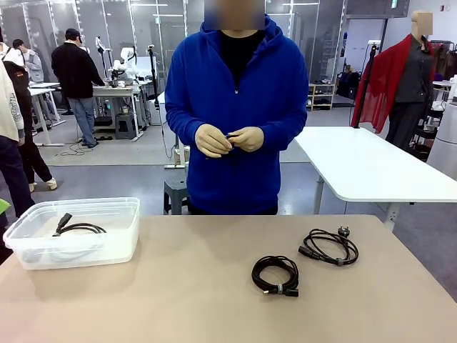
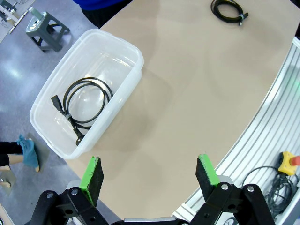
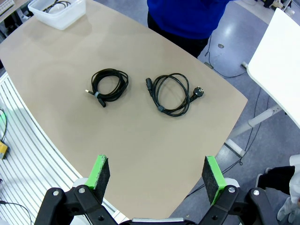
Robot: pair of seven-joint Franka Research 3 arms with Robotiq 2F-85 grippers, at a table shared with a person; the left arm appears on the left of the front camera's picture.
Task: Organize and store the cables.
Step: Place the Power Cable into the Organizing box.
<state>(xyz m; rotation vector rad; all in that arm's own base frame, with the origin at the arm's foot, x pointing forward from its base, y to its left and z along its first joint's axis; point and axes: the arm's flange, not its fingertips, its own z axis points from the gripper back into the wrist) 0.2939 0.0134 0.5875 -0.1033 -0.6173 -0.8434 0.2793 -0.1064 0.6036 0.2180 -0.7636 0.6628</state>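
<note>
In the front view we see a tan table (image 1: 178,300) with a clear plastic tub (image 1: 86,250) at its left edge; the tub cable (image 1: 80,229) lies coiled inside it. The middle coil (image 1: 275,274) rests on the bare tabletop right of centre; the plug coil (image 1: 330,246) lies just beside it, farther right and nearer the far edge, the two apart. A person in a blue hoodie stands at the far side, the person's hands (image 1: 212,140) brought together at the waist around something small and dark that we cannot make out.

In the left wrist view the left gripper (image 2: 150,176) hangs above the table (image 2: 197,93) with its green-padded fingers (image 2: 93,176) spread wide and nothing between them; the tub (image 2: 117,40) sits ahead and to the picture's left, the tub cable (image 2: 86,101) flat on its floor; the middle coil (image 2: 229,10) shows at the top edge.

In the right wrist view the right gripper (image 3: 157,173) likewise stands wide apart and empty over the table (image 3: 70,51); the middle coil (image 3: 108,85) and the plug coil (image 3: 171,93) lie side by side ahead of it; the tub (image 3: 61,21) sits in the top left corner.
</note>
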